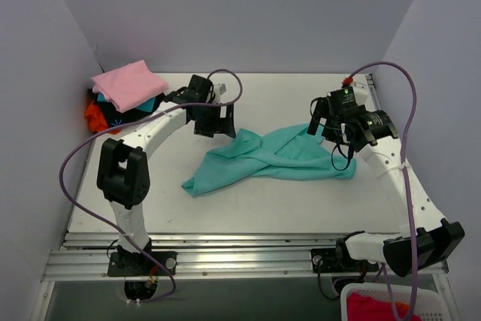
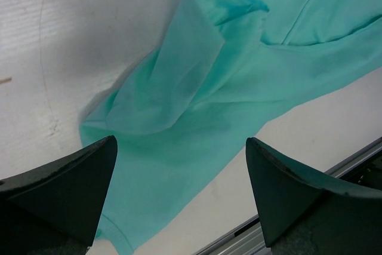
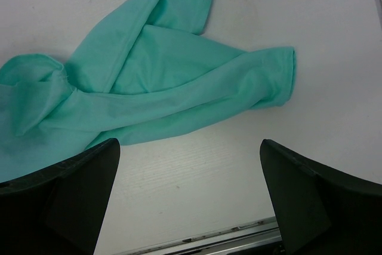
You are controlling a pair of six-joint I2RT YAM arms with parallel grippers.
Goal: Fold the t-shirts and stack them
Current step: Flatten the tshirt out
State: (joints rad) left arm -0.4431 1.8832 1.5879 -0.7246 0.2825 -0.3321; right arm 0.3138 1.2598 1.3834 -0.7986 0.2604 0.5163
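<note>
A teal t-shirt (image 1: 267,159) lies crumpled and twisted in the middle of the white table; it also shows in the left wrist view (image 2: 197,117) and in the right wrist view (image 3: 149,88). A pale pink t-shirt (image 1: 129,84) lies folded on a pile at the back left, over a black shirt with blue print (image 1: 120,116) and an orange-red shirt (image 1: 95,116). My left gripper (image 1: 218,122) is open and empty above the teal shirt's upper left end. My right gripper (image 1: 334,129) is open and empty above the shirt's right end.
Grey walls close in the table on the left, back and right. A metal rail (image 1: 248,249) runs along the near edge. A white basket (image 1: 391,306) holding red cloth stands below the table at the bottom right. Cables loop over both arms.
</note>
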